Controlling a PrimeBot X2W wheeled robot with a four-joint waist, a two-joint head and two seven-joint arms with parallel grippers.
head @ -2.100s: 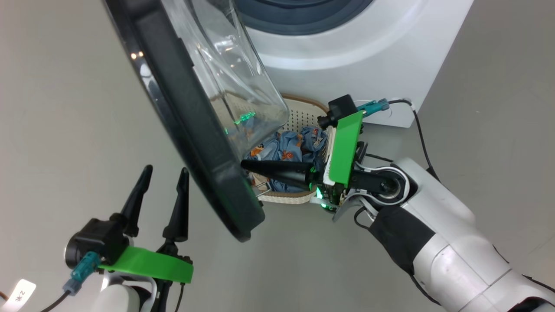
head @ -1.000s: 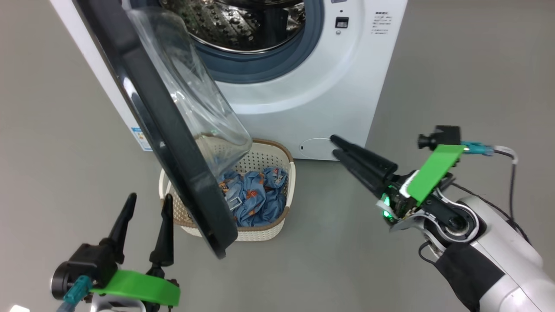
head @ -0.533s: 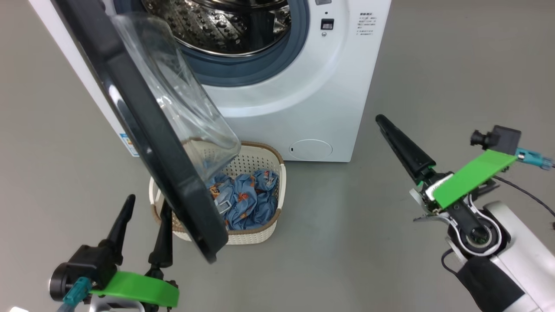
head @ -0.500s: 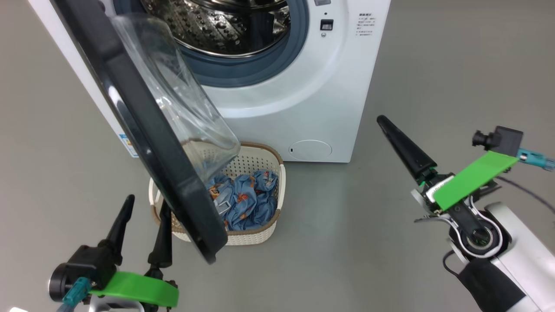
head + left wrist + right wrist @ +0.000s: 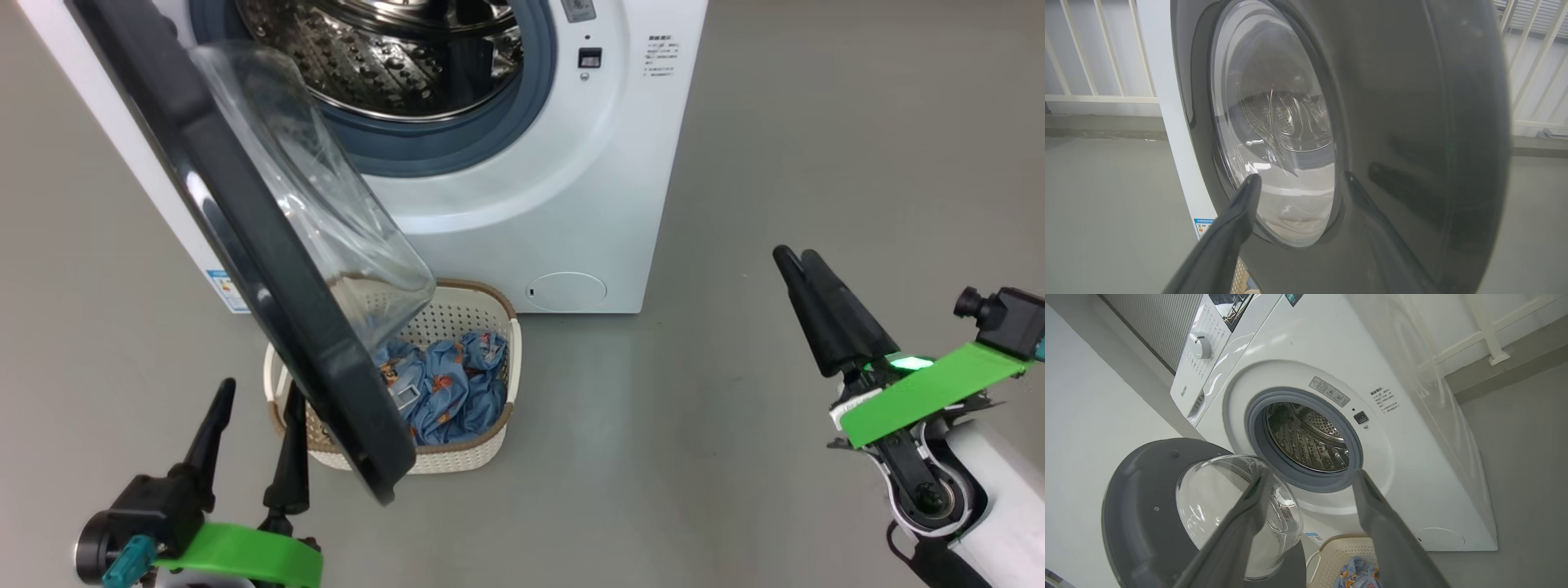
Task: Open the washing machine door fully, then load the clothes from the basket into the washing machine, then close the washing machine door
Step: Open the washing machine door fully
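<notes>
- Head view: the left claw (image 5: pixel 261 388) is spread wide and empty; the door (image 5: pixel 245 245) hangs half swung just to its right, over the basket (image 5: pixel 482 453) holding the clothes (image 5: pixel 449 392);
- Left wrist view: the door's black rim is close ahead of the fingers; I judge the claw waits there on its outer side, where a push would close it; contact I cannot tell;
- Right wrist view: the right claw (image 5: pixel 1311 471) is wide and empty, well apart from the washing machine (image 5: pixel 1412 477); the drum (image 5: pixel 1306 437) is ahead, and the basket is below.
</notes>
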